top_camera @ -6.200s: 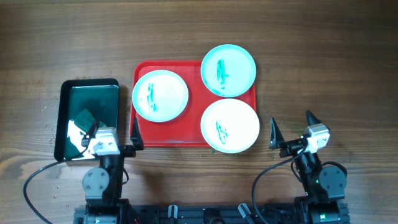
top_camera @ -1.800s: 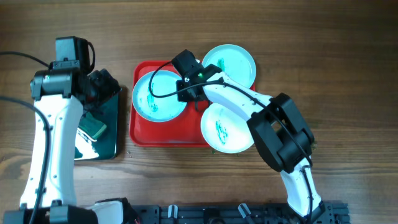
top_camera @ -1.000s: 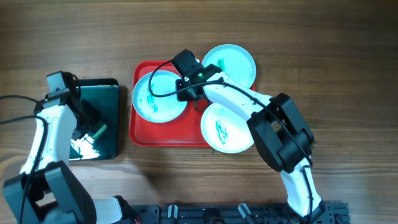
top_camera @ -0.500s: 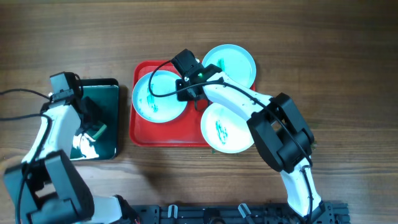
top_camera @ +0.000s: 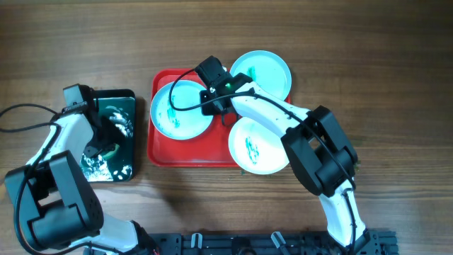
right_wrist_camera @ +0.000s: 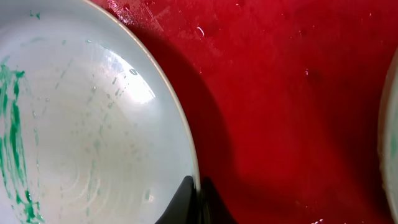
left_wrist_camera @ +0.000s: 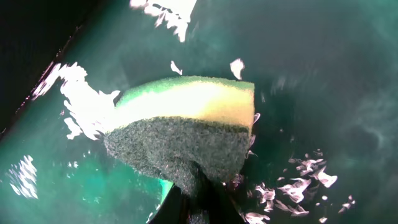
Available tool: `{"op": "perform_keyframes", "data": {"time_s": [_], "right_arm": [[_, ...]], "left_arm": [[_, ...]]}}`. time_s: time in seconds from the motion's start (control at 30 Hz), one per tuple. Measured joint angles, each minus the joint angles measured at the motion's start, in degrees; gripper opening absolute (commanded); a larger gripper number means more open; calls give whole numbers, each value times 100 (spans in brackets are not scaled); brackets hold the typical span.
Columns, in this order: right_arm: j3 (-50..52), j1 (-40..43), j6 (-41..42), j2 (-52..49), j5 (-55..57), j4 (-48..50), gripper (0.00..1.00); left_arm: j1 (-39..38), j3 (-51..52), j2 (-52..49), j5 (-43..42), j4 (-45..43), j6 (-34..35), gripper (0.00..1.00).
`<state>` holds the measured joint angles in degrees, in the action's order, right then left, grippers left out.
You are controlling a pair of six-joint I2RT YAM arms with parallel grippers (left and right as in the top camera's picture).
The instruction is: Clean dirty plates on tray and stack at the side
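The left tool (left_wrist_camera: pixel 199 190) is closed on a sponge (left_wrist_camera: pixel 186 124). In the left wrist view its fingers pinch the dark scouring side at the lower edge of the frame, and the yellow and green foam lies above that. There is one sponge. It sits in the one black tray (top_camera: pixel 134 152) at the left of the overhead frame, in dark green liquid flecked with white foam and glints.

The right tool (right_wrist_camera: pixel 195 194) is clamped on the rim of the left plate (right_wrist_camera: pixel 93 124), and the rim passes between its fingers at the bottom of the right wrist view.

There are three plates and one red tray (top_camera: pixel 161 152), which lies mid-frame on the wooden desk (top_camera: pixel 368 64). The left plate rests on the tray's upper left part and has green streaks on its left half. The upper right plate (top_camera: pixel 272 71) overhangs the tray's upper right corner, and the right arm crosses its lower left edge. The lower right plate (top_camera: pixel 265 156) overhangs the tray's lower edge and has a small green smear left of its centre. The arm hides whether these two plates touch. Wet drops glisten on the tray's bare red floor beside the gripped rim.
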<state>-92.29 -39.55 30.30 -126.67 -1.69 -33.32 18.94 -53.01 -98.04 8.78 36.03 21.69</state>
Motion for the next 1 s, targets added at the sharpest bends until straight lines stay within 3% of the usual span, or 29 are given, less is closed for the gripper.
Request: {"op": "perform_keyframes", "data": {"time_s": [0.23,0.5,0.63,0.83,1.0], "right_arm": [[0,50,-332,0,-284,-13,4],[-13,205,-636,2,-1097,-485,4],[-11,352,-546,2,-1342,-525,4],[435,719,-444,2,-2173,369,4],[540,800,-492,2,-2485,531,4]], "left_arm": [[-160,-671,767,-608,555,-175,4],[-1692,-850,1224,-1296,308,-636,4],[-2081,-850,870,-1338,-11,-442,4],[-2601,-850,-103,-1335,-448,-162,4],[-3005,-879,-708,-994,-664,37,4]]}}
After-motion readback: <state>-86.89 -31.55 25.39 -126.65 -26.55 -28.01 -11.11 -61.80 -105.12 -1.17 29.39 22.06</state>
